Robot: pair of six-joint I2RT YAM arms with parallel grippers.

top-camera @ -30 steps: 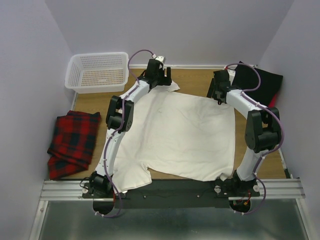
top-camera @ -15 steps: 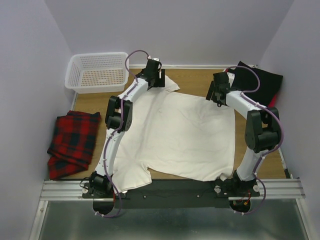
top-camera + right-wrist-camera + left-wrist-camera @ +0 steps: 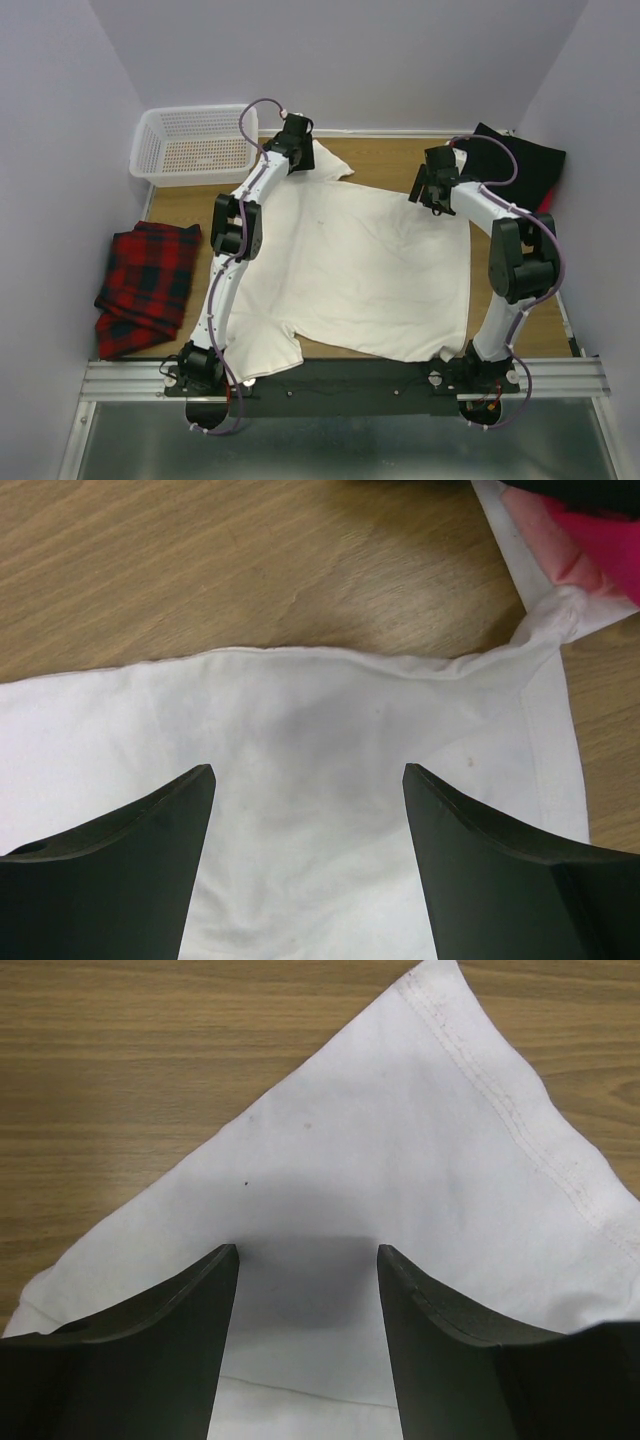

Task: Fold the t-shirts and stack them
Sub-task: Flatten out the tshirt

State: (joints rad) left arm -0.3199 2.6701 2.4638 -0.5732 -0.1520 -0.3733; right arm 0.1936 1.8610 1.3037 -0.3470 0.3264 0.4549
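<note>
A large cream-white t-shirt lies spread flat on the wooden table. My left gripper is at its far left sleeve. Its jaws stand apart, pointing down onto the sleeve cloth, with nothing pinched between them. My right gripper hovers over the shirt's far right edge, open and empty. A black t-shirt lies bunched at the back right. A sliver of red t-shirt peeks out beneath it.
A white slatted basket stands at the back left corner. A red-and-black plaid cloth lies folded by the left wall. Grey walls close in on both sides, and the metal rail holding the arm bases runs along the near edge.
My left arm has reached further left, bringing its gripper over the sleeve, and its jaws have narrowed somewhat. My right gripper shifted slightly left along the shirt's far edge.
</note>
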